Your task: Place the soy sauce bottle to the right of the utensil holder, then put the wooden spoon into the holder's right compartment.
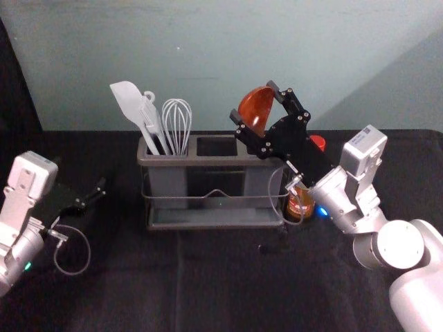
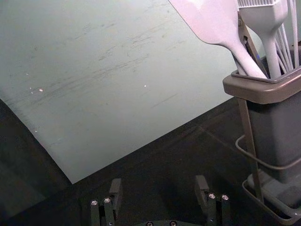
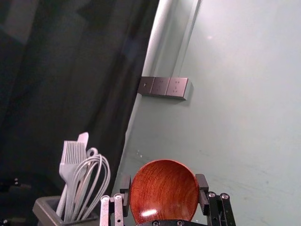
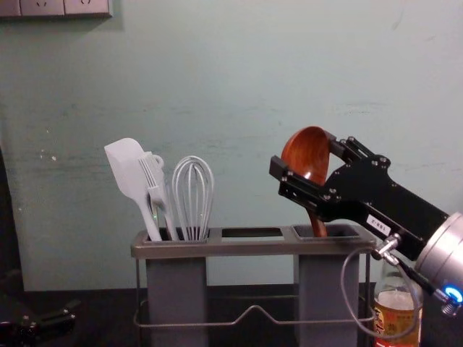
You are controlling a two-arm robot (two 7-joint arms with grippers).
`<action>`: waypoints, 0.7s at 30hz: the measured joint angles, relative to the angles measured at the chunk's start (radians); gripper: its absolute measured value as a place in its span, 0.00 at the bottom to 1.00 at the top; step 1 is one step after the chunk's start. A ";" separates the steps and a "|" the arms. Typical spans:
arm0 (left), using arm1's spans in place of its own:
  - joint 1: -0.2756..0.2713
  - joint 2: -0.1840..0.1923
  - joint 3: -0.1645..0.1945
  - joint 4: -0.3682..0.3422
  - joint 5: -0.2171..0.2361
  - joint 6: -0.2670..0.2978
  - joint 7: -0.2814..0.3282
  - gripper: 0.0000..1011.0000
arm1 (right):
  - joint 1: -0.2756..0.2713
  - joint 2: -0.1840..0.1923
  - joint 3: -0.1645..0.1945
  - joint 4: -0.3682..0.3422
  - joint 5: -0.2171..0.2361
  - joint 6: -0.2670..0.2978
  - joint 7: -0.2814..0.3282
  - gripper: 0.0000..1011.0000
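Nearest the head camera we find the right arm (image 1: 429,301), its pale links running from the lower right corner up to the tool, the right gripper (image 1: 252,101). Beneath that gripper we note the table (image 1: 228,297), covered with black cloth. Below the tool, and extending to its left, stands the gray utensil holder (image 1: 214,162), with three openings in its upper frame and a wire rail along its front. The right gripper itself hangs over the right end of this frame, tilted, its two fingers closed around opposite sides of a wooden spoon's bowl. Well apart from it, to the left of the holder and lower down, the left gripper (image 1: 92,196) is idle; in the left wrist view we observe its fingers spread wide.

Below the right gripper, just beside the holder's right end, we locate the soy sauce bottle (image 4: 396,318), upright, with a red cap and an orange label. Between the tool's fingers we identify the wooden spoon (image 4: 304,153), bowl uppermost; in the chest view its handle descends into the holder's right compartment. To the tool's left we see three utensils leaning in the left compartment: a white spatula (image 1: 128,102), a whisk (image 4: 193,181) nearest the tool, and, between these two, a pale brush (image 4: 152,176).
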 joint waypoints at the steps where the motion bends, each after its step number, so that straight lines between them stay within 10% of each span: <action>1: 0.000 0.000 0.000 0.000 0.000 0.000 0.000 1.00 | -0.001 0.000 0.000 0.002 -0.001 -0.001 -0.001 0.83; 14: 0.000 0.000 0.000 0.000 0.000 0.000 0.000 1.00 | -0.018 -0.002 0.016 0.020 0.009 -0.027 -0.004 0.83; 21: 0.000 0.000 0.000 0.000 0.000 0.000 0.000 1.00 | -0.031 -0.011 0.032 0.010 0.022 -0.036 -0.007 0.99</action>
